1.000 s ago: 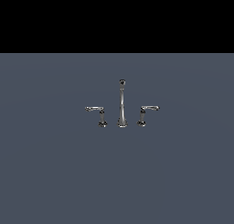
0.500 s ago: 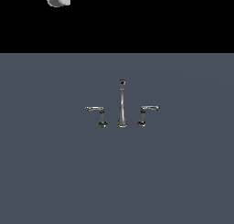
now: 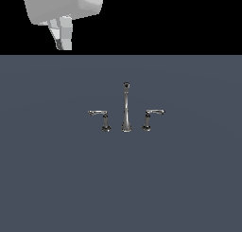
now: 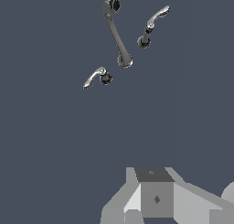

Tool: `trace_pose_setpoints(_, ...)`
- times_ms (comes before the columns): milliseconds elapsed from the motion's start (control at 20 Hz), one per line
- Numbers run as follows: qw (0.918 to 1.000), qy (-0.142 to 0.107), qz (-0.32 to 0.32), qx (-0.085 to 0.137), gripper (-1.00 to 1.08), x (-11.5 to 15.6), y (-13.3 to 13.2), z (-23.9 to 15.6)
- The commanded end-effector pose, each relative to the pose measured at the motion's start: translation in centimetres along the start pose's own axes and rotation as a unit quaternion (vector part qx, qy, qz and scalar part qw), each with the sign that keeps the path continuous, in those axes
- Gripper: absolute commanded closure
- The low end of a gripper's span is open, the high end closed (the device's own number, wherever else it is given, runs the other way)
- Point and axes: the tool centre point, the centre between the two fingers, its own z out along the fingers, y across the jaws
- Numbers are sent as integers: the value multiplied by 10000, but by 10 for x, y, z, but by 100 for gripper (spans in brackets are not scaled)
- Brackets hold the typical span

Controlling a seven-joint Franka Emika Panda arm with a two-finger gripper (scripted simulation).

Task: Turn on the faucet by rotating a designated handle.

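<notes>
The faucet (image 3: pixel 126 108) is a small chrome set on the grey floor: a tall slim spout post between two short levers. One lever handle (image 3: pixel 99 115) stands on the exterior view's left and its twin (image 3: pixel 152 115) on the right. Nothing shows which of them is the designated handle. My gripper (image 3: pixel 61 40) hangs high at the exterior view's upper left, far from the faucet and touching nothing. Its fingers look pressed together, so it is shut and empty. In the wrist view the faucet (image 4: pixel 118 35) lies well ahead of the gripper (image 4: pixel 155 198).
A flat grey floor (image 3: pixel 56 179) stretches all around the faucet, with a black backdrop beyond its far edge. Nothing else stands on it.
My gripper has come down into the exterior view from the top left. One second ago it was out of view; half a second ago only a corner showed. The faucet has not moved.
</notes>
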Motion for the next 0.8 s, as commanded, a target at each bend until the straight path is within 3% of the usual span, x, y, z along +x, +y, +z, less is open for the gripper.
trace_pose_setpoints(0, 9997, -9, 249, 1, 108, 4, -11, 14)
trace_pose_setpoints(750, 9878, -43, 1553, -34, 108, 39, -61, 88)
